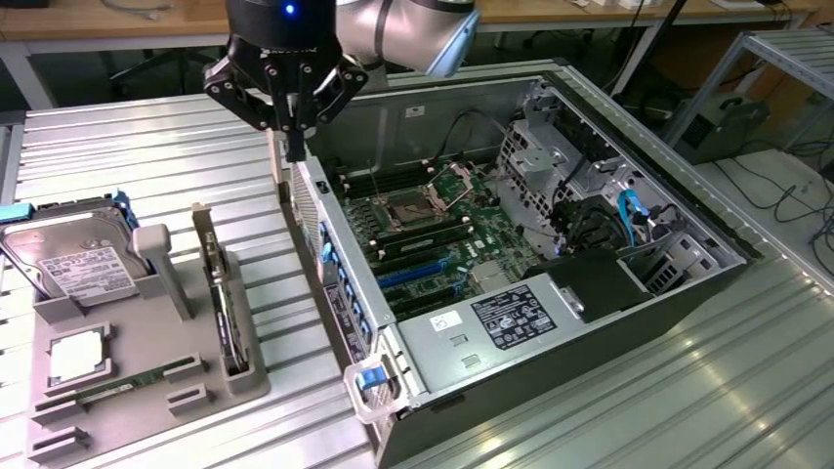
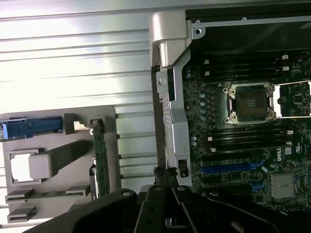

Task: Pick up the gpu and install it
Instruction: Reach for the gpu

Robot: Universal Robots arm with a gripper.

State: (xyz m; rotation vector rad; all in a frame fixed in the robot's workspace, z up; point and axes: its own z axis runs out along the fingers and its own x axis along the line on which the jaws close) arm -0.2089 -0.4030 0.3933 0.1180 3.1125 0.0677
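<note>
The gpu [image 1: 222, 303] stands on edge in a slot of the grey holder tray [image 1: 248, 386] on the exterior view's left, with its silver bracket at the far end. In the wrist view the gpu [image 2: 100, 155] shows edge-on as a thin green board. My gripper [image 1: 297, 152] hangs shut and holds nothing, above the left wall of the open computer case [image 1: 342, 293], apart from the card. My gripper [image 2: 167, 194] sits over that wall in the wrist view, between the tray and the motherboard [image 2: 243, 145].
The tray also holds a silver hard drive [image 1: 68, 264], a processor chip [image 1: 78, 357] and a narrow memory stick [image 1: 124, 383]. Inside the case are the CPU socket [image 2: 250, 102], blue expansion slots [image 2: 233, 167], drive cages and cables [image 1: 626, 220]. Ribbed metal table all around.
</note>
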